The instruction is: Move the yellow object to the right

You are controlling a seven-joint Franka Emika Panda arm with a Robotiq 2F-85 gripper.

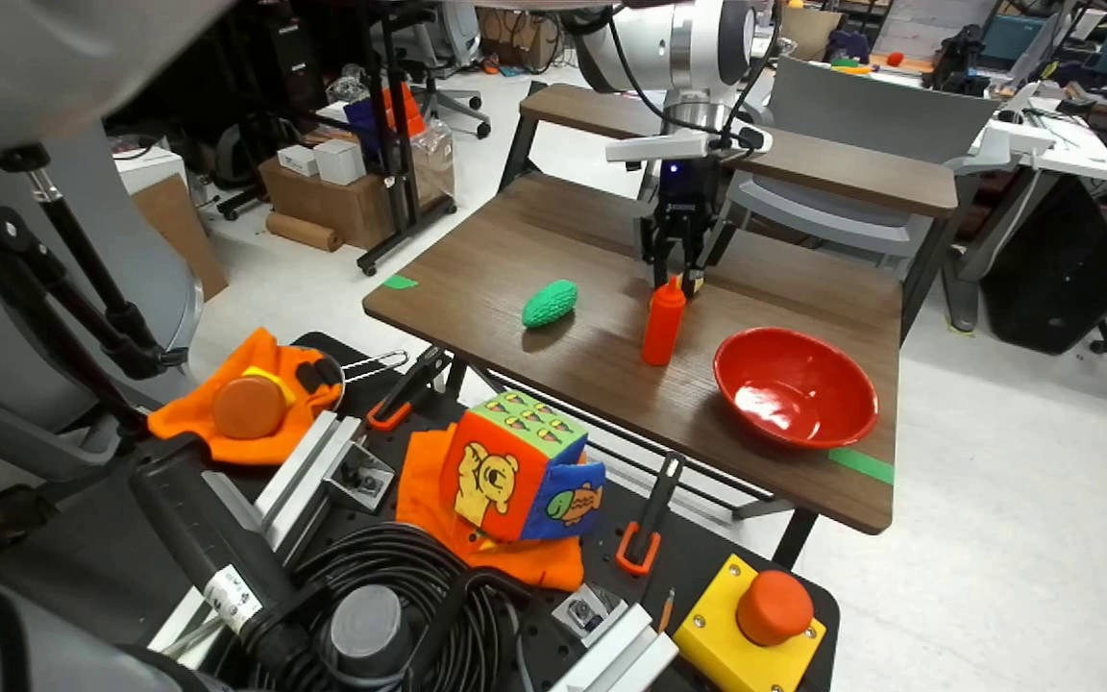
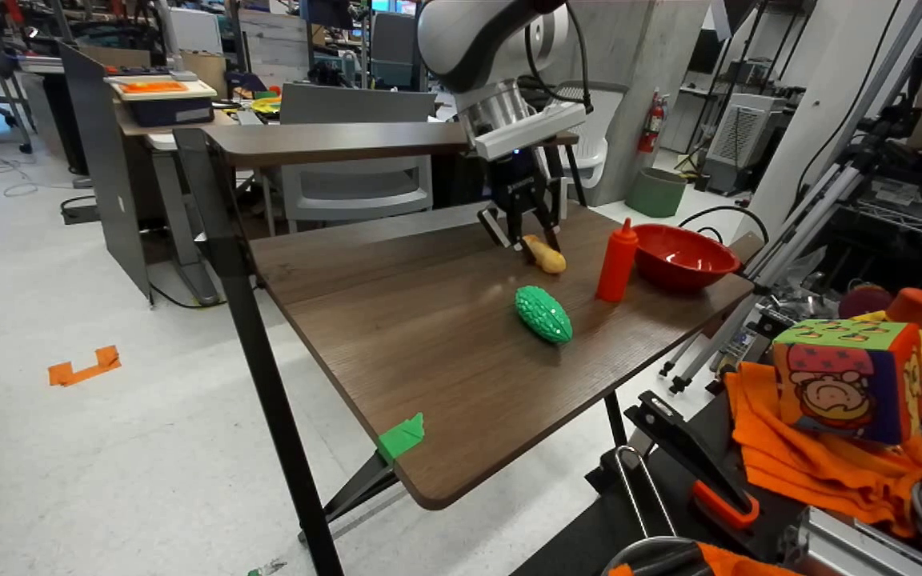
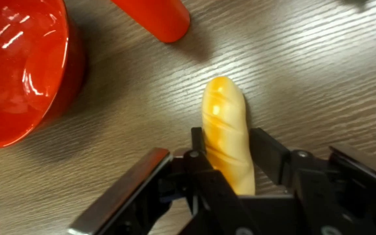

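The yellow object (image 3: 225, 111) is a yellow-orange oblong lump with slanted grooves, like a small bread loaf. My gripper (image 3: 226, 140) stands over it, with one finger against each long side, partly open. Its near end is hidden by the gripper's body in the wrist view. In an exterior view the yellow object (image 2: 547, 258) sticks out from under the gripper (image 2: 539, 242), on or just above the table. In an exterior view only a bit of the yellow object (image 1: 696, 282) shows behind the bottle, at the gripper (image 1: 676, 273).
A red-orange bottle (image 1: 664, 327) stands upright close to the gripper. A red bowl (image 1: 796, 389) sits beyond it, near the table's end. A green lump (image 2: 543, 314) lies on the brown table (image 2: 405, 320). A raised shelf (image 2: 333, 142) runs along the table's back edge.
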